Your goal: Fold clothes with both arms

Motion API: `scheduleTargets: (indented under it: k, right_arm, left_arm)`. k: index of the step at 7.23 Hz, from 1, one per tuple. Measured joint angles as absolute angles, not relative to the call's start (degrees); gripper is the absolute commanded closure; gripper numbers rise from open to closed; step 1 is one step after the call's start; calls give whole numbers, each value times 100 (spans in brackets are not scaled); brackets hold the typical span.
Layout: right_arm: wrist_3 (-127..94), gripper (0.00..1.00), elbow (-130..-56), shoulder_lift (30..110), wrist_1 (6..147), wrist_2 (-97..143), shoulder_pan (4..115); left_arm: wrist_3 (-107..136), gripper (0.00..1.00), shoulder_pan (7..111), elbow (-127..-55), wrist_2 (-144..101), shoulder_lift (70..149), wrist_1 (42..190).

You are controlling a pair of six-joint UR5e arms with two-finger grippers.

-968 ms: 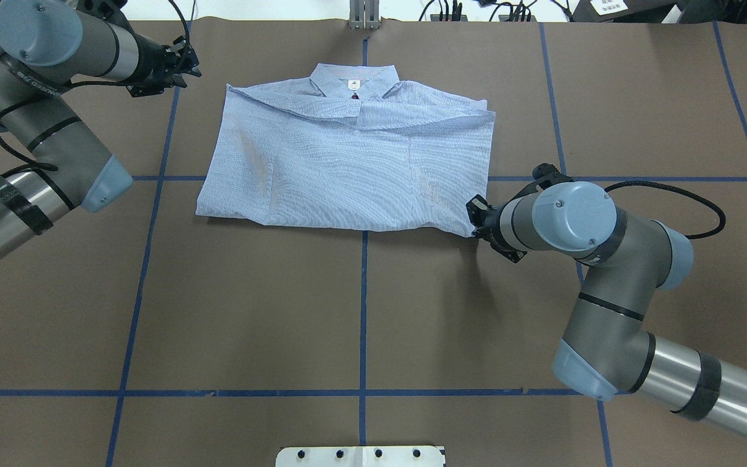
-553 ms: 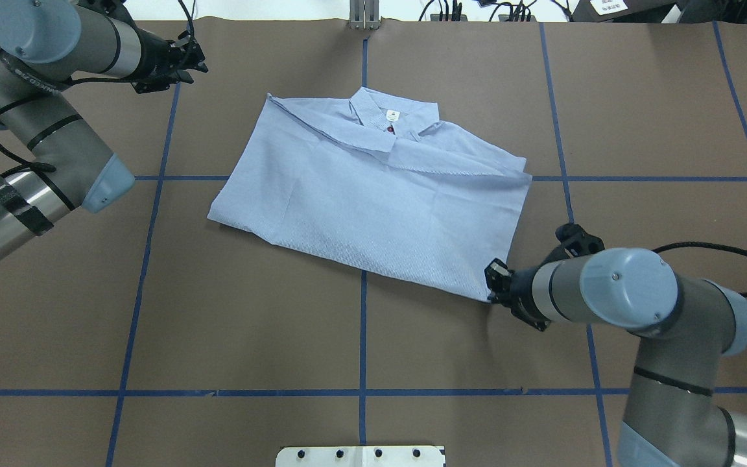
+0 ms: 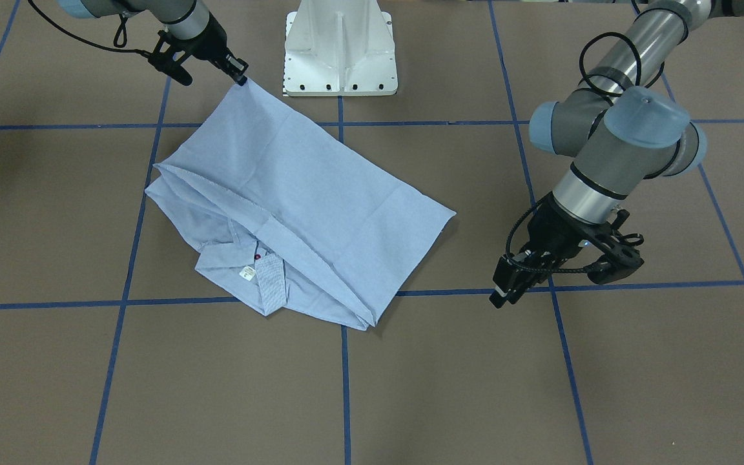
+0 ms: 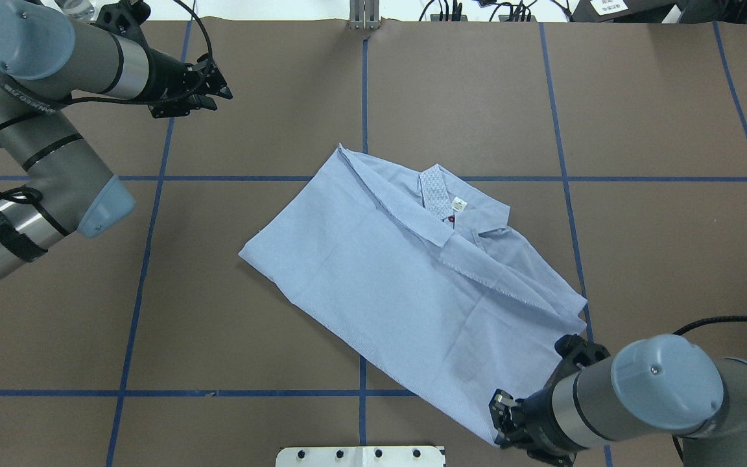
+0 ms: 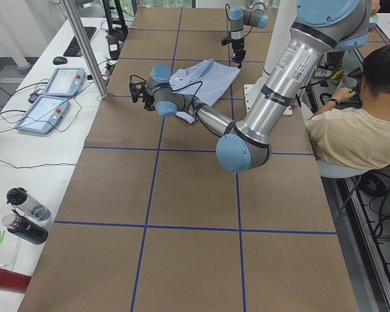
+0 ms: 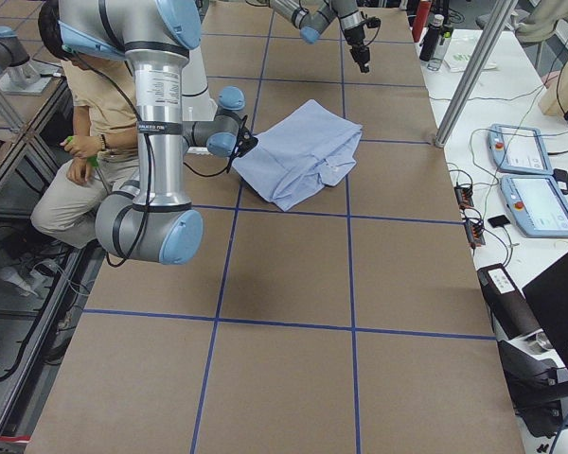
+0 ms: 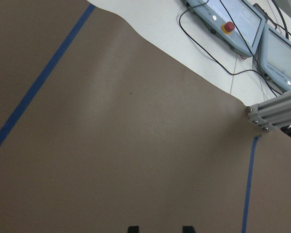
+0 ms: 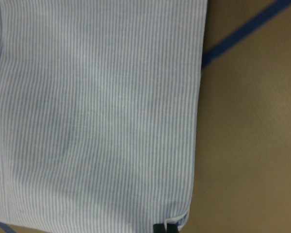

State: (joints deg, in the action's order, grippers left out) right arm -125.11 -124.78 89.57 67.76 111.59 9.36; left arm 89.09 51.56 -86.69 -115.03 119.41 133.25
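Since a second ago, the shirt point(image 4: 412, 292) had been hauled off the far middle of the table point(image 4: 218, 324) towards the robot's side and swung round. It lay skewed across the tape lines, its collar point(image 4: 435, 194) pointing away to the far right. The right gripper point(image 4: 502, 418) had travelled with it, down to just beside the white pedestal base point(image 3: 340, 45). The left gripper point(image 4: 214, 91) had only crept a little inward.

The right gripper was pinched on the shirt's near hem corner, and in its wrist view the striped cloth ran right down to the tips. The left gripper hung over bare table, well apart from the cloth, with its fingertips point(image 7: 132, 228) spread and holding nothing.

I judged this to be a repositioning drag between folds: the sleeves were already tucked in and the body was still long. Next I would want the left arm brought across to the free corner on its own side. Both arms could then lift the hem and carry it up towards the collar, keeping the cloth taut so that it did not bunch.

By my count there was one shirt, with one collar, one neck label point(image 4: 458, 205) and one red button point(image 4: 452, 220) showing. There were two arms, two grippers and one pedestal base.
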Motion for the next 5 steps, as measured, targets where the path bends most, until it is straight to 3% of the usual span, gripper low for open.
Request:
scheduleTargets:
  k: [2,5]
  right_arm:
    - [-12814,0,-12647,9129,6776,11299,596]
    - [-12850,0,-12781,9132,6779,11404,1801]
  left_arm:
    - [9029,45,4958,-9413,-11883,11464,13328]
    - [9574,36,4211,-10178,-11693,10670,13402]
